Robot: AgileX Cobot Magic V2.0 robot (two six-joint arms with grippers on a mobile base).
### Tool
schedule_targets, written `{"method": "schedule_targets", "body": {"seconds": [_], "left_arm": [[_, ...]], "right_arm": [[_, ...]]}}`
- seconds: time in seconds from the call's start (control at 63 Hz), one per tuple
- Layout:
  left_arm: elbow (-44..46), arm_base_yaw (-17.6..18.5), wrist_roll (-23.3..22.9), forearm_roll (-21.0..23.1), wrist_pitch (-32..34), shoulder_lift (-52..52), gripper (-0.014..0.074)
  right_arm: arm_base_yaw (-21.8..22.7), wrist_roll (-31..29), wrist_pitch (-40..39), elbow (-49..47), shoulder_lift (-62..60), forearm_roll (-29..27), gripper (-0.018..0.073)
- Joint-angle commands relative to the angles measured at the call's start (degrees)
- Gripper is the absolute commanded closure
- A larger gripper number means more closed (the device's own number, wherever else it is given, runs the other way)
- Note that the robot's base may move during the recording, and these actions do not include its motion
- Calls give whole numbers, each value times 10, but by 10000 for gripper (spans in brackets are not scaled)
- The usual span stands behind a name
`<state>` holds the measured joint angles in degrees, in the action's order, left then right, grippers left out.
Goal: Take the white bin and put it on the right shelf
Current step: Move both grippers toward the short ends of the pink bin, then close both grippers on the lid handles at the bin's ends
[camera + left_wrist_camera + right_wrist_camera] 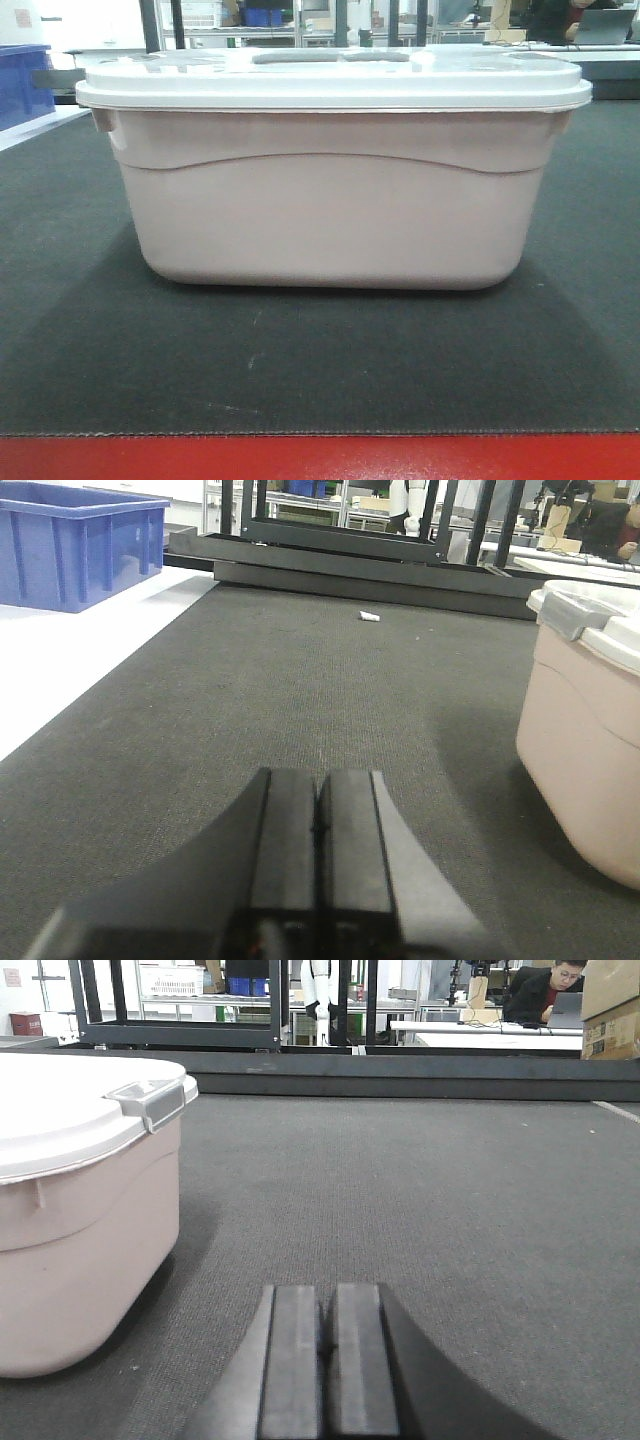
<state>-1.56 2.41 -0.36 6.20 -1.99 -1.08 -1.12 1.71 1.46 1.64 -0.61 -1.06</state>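
The white bin (330,210) is a pale pinkish tub with a flat white lid. It stands on the black carpeted table (320,370), filling the middle of the front view. In the left wrist view the bin (585,730) is at the right edge, and my left gripper (319,776) is shut and empty, low over the carpet to its left. In the right wrist view the bin (80,1230) is at the left, and my right gripper (326,1290) is shut and empty, low over the carpet to its right. Neither gripper touches the bin. The right shelf is out of view.
A blue plastic crate (75,542) stands at the far left on a white surface. Black metal frames (340,540) line the table's far edge. A small white scrap (369,616) lies on the carpet. A red strip (320,458) runs along the table's near edge. A person (545,990) sits at a desk far back.
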Motion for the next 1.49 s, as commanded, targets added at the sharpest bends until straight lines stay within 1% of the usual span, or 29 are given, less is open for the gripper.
{"method": "schedule_targets", "body": {"seconds": [0.0, 0.27, 0.413, 0.508, 0.603, 0.683, 0.858, 0.921, 1.001, 1.032, 1.08, 1.128, 1.223, 1.286, 1.334, 1.398, 1.477], "left_arm": [[-13, 4, 0, 5, 55, -3, 713], [-13, 4, 0, 5, 56, -3, 713], [-7, 4, 0, 6, 94, -3, 713], [22, 4, 0, 6, 105, 2, 713], [75, 4, 0, -4, 101, 16, 713], [130, 4, 0, -24, 75, 39, 713], [275, 4, 0, -25, -30, 133, 710], [321, 4, 0, -23, -61, 173, 710], [368, 4, 0, -10, -90, 226, 697], [379, 4, 0, -9, -95, 244, 675], [393, 5, 0, -8, -101, 272, 627], [401, 5, 0, -1, -101, 297, 569], [406, 5, 0, 24, -100, 336, 384], [406, 5, 0, 48, -100, 360, 266], [406, 5, 0, 70, -101, 377, 203], [406, 5, 0, 104, -101, 397, 160], [407, 5, 0, 146, -105, 425, 154]], "right_arm": [[0, -6, -64, -2, -5, -1, 491], [0, -6, -74, -2, -5, -1, 491], [0, -6, -78, -3, -5, -1, 491], [0, 0, -77, -19, -4, -27, 491], [0, 0, -77, -74, -4, -44, 491], [0, 0, -70, -126, 7, -44, 491], [0, 0, -7, -257, 104, -44, 480], [0, 0, 5, -290, 149, -44, 441], [0, 0, 24, -333, 206, -44, 344], [0, 0, 32, -347, 224, -44, 302], [0, 0, 48, -365, 253, -44, 212], [0, 0, 64, -376, 281, -44, 145], [0, 4, 72, -394, 322, -53, 19], [0, 5, 71, -399, 342, -73, -21], [0, 5, 78, -404, 356, -98, -36], [0, 5, 102, -413, 371, -133, -36], [0, 5, 145, -430, 391, -190, -36]]}}
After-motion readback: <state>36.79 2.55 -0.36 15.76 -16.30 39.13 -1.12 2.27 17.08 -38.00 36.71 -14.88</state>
